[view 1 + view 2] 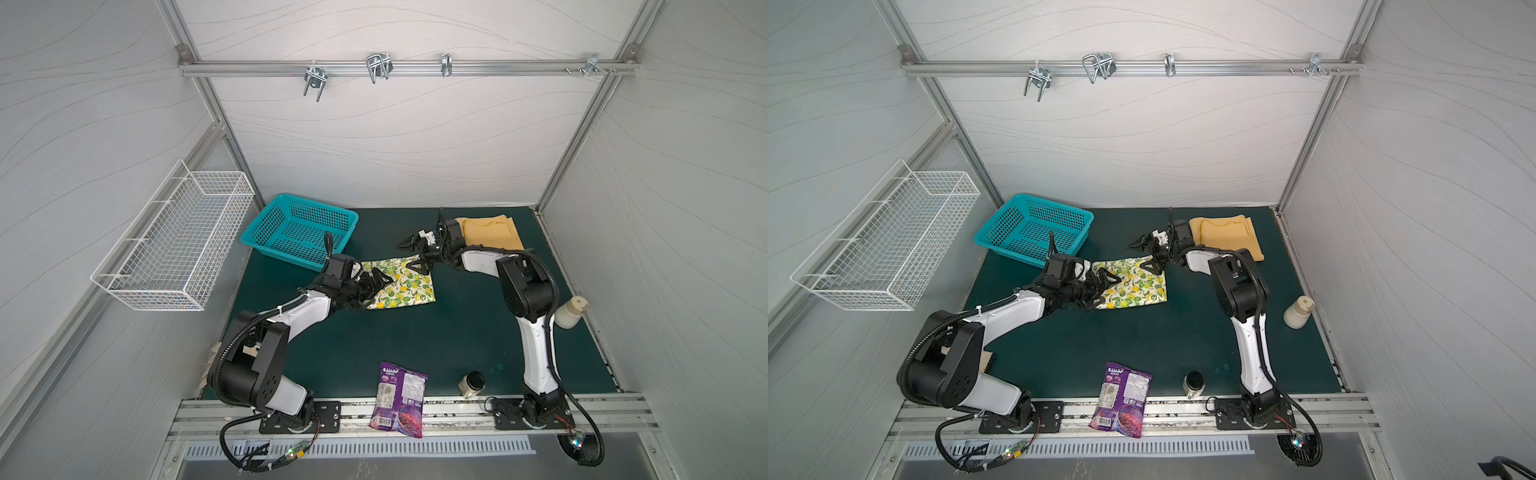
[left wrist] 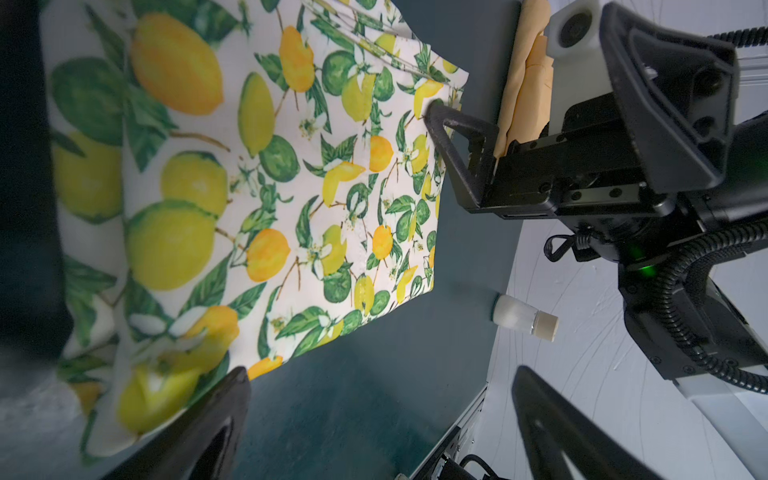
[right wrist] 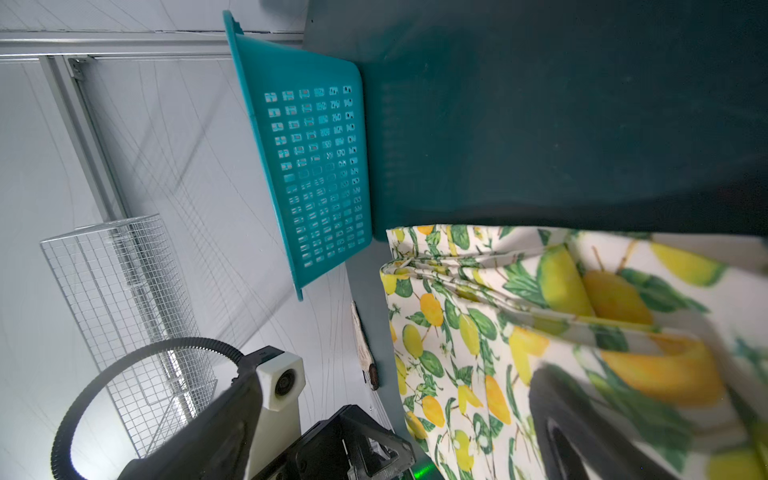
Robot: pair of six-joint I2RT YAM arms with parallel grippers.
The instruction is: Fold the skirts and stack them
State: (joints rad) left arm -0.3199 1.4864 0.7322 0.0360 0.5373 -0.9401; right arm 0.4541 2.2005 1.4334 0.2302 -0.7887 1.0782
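Observation:
The cream lemon-print skirt (image 1: 409,289) (image 1: 1138,286) lies folded flat on the green mat (image 1: 415,345), mid-table. The mustard-yellow skirt (image 1: 490,233) (image 1: 1225,235) lies folded at the back right. My left gripper (image 1: 378,293) (image 1: 1105,291) is open at the lemon skirt's left edge; in the left wrist view, the left gripper (image 2: 382,395) holds nothing and one fingertip (image 2: 226,411) overlaps the lemon skirt (image 2: 291,187). My right gripper (image 1: 406,257) (image 1: 1138,256) is open at the lemon skirt's far right corner. One finger (image 2: 453,137) touches that corner while the other is raised. The right wrist view shows the lemon skirt (image 3: 498,332) under one finger (image 3: 573,415).
A teal basket (image 1: 299,232) (image 3: 316,166) stands at the back left. A white wire basket (image 1: 174,249) hangs on the left wall. A purple snack bag (image 1: 399,399) and a small jar (image 1: 471,384) lie at the front edge. A cream bottle (image 1: 571,311) (image 2: 523,320) lies at the right.

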